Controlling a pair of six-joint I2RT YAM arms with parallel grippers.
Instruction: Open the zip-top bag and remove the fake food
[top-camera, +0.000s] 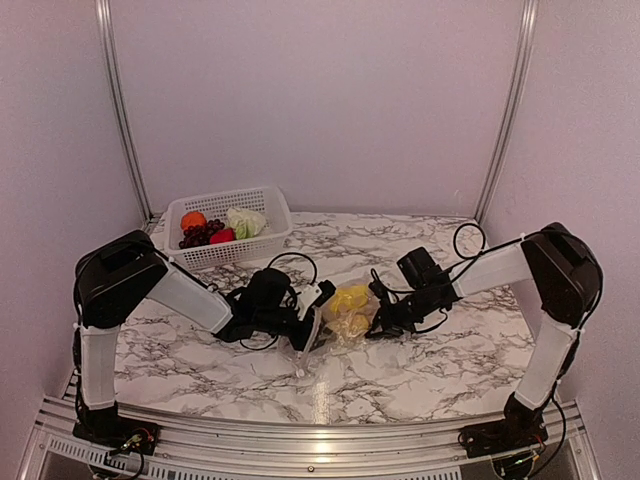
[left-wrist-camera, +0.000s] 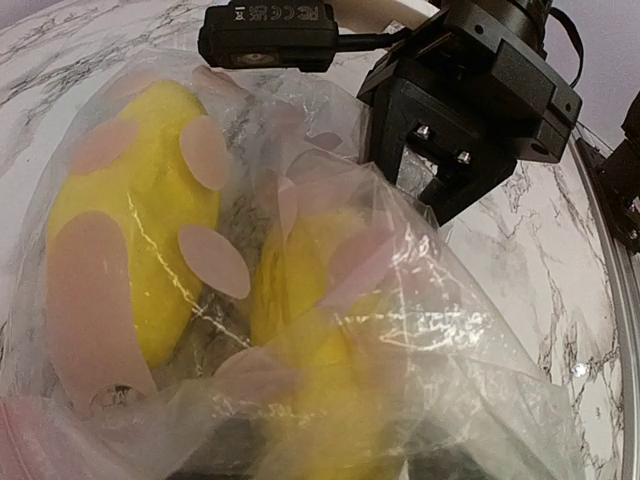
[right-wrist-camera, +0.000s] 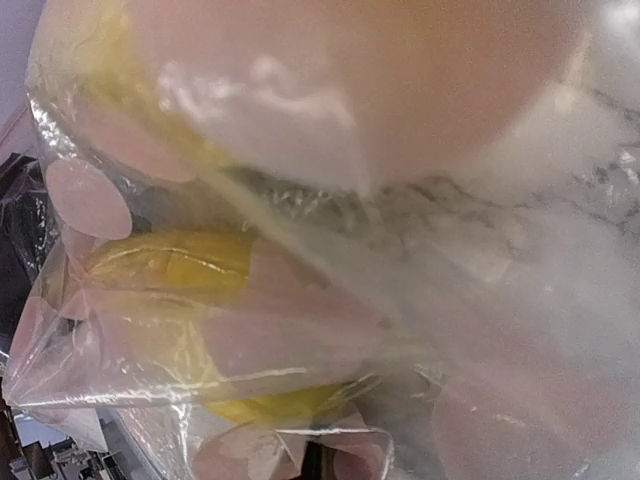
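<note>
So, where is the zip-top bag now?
In the top view, the zip-top bag lies centrally between the left hand and the right hand, with yellow pieces inside.

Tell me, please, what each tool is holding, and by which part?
The right tool pinches the zip-top bag by the edge on its own side; whether the left tool grips anything cannot be told.

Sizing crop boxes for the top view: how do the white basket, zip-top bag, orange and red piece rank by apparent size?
1. white basket, clearly largest.
2. zip-top bag.
3. orange and red piece: too alike to rank.
</note>
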